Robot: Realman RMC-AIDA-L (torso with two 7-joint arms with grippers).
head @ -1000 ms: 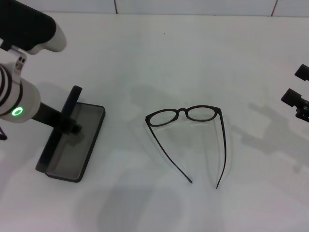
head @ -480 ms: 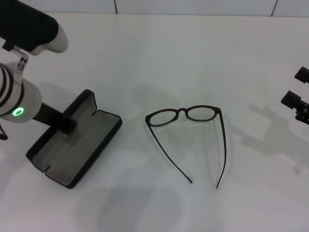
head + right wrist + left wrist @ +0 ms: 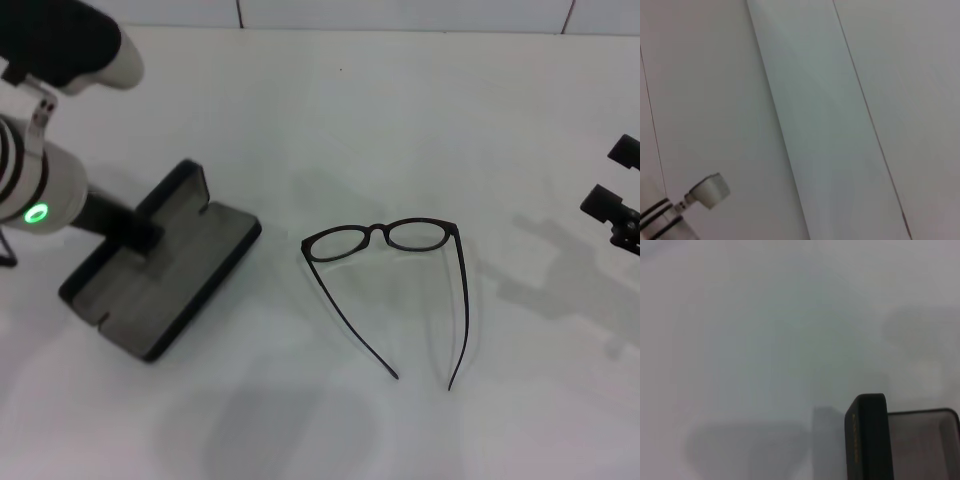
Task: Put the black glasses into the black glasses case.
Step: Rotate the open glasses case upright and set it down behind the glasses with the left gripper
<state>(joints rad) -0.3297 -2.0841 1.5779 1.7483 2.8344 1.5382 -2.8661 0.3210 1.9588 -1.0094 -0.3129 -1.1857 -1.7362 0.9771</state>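
With the black glasses case (image 3: 165,270) held open in the left gripper (image 3: 140,235), the right gripper (image 3: 615,205) open, the black glasses (image 3: 395,275) must still go in.

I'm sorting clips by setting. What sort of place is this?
Probably a lab test bench, not a home: a bare white table, only the glasses and open case in view, left pincer holding the case, right pincer at the table's edge.
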